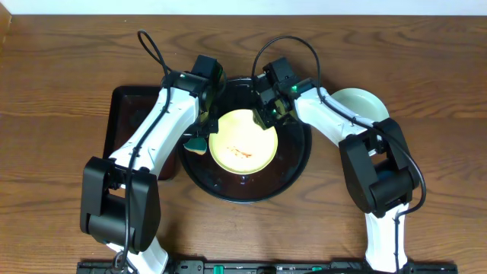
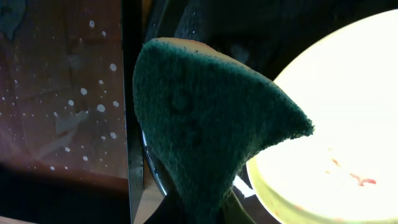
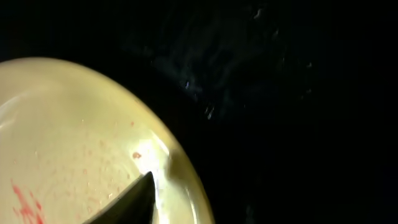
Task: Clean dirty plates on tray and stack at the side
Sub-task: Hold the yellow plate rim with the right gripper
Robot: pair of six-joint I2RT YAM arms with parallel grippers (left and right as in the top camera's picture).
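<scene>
Wiping step in hand: the yellow plate (image 1: 242, 141) lies on the round black tray (image 1: 243, 189), with red smears (image 1: 243, 151) at its centre. The left gripper (image 1: 200, 133) is clenched on a green sponge (image 2: 205, 130), poised just beside the plate's left rim and off the smears. The right gripper (image 1: 268, 114) sits at the upper-right rim; one finger (image 3: 127, 199) overlies the plate, but whether it clamps cannot be told. The next move likely calls for turning the plate with the right gripper while the sponge stays by the left rim. An aqua plate (image 1: 358, 103) rests off the tray, at the right.

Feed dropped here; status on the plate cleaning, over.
Left gripper shut on sponge beside yellow plate. Right gripper at plate rim, grip unclear. Plate on tray, red smears showing. Nothing in the way.
</scene>
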